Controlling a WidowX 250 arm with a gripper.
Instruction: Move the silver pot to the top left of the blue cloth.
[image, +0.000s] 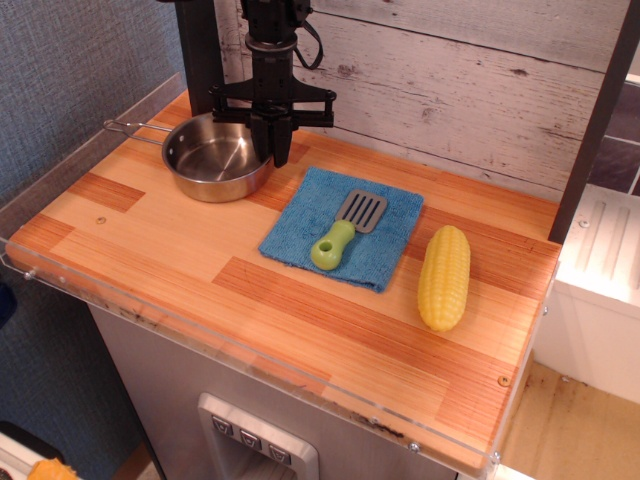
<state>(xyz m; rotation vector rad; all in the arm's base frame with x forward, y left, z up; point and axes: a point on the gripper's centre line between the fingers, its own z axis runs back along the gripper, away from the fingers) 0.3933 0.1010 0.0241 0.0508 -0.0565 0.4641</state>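
Note:
The silver pot (212, 160) sits upright on the wooden counter at the back left, its thin wire handle pointing left. It stands just off the top left corner of the blue cloth (298, 228), not on it. My gripper (272, 152) hangs straight down over the pot's right rim, its fingers closed on that rim. A green-handled spatula (343, 231) lies on the cloth.
A yellow corn cob (444, 276) lies to the right of the cloth. A clear low wall (80, 160) runs along the counter's left edge and front. A whitewashed plank wall (450, 70) stands behind. A dark post (590, 130) rises at the right.

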